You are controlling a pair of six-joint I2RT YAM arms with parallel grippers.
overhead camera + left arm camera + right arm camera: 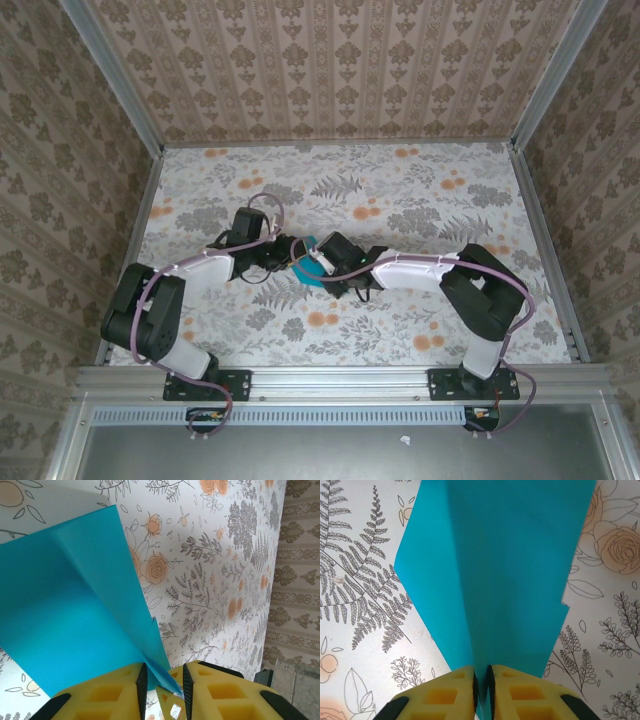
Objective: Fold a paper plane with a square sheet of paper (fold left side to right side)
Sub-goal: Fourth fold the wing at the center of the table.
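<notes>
The cyan-blue sheet of paper (pixel 308 274) is folded, with a raised centre crease, and is held just above the table's middle between both arms. My right gripper (pixel 482 677) is shut on the crease; the paper (pixel 505 570) fans out ahead of it into two sloping flaps. My left gripper (pixel 164 680) stands open by a narrow gap. A pointed corner of the paper (pixel 75 605) runs down into that gap and lies against one pad. From above, the left gripper (pixel 284 262) and right gripper (pixel 320 263) face each other, almost touching.
The table (pixel 420 200) wears a floral cloth and is fenced by patterned walls with metal rails at the back and sides (pixel 540 240). Both arms lie low across the near half, elbows out toward the side rails.
</notes>
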